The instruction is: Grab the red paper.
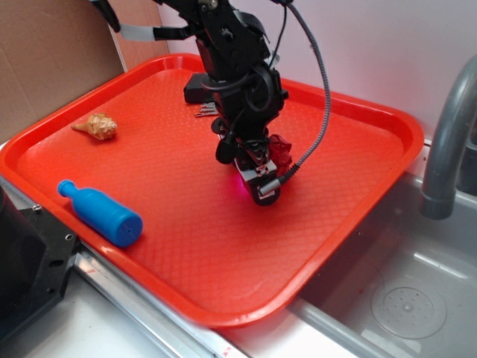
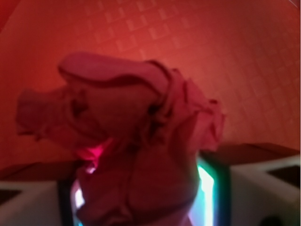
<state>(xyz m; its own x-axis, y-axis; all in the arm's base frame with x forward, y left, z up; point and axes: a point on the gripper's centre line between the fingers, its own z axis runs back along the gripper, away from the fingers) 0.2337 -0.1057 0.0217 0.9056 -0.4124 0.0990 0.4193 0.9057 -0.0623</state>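
The red paper [image 1: 281,150] is a dark crimson crumpled ball on the orange-red tray [image 1: 186,246], just right of the tray's middle. My black gripper [image 1: 262,159] reaches down onto it from above and hides most of it in the exterior view. In the wrist view the red paper [image 2: 136,127] fills the lower middle of the frame. Its lower part is squeezed between my two fingers [image 2: 214,183], touching the lit pads on both sides. The gripper [image 2: 141,193] is shut on the paper.
A blue bottle-shaped toy [image 1: 100,213] lies near the tray's front left edge, and a tan seashell [image 1: 97,127] at the left. Small metal pieces [image 1: 206,111] lie behind the arm. A grey faucet [image 1: 447,134] and sink [image 1: 406,298] stand to the right, cardboard [image 1: 52,60] at the back left.
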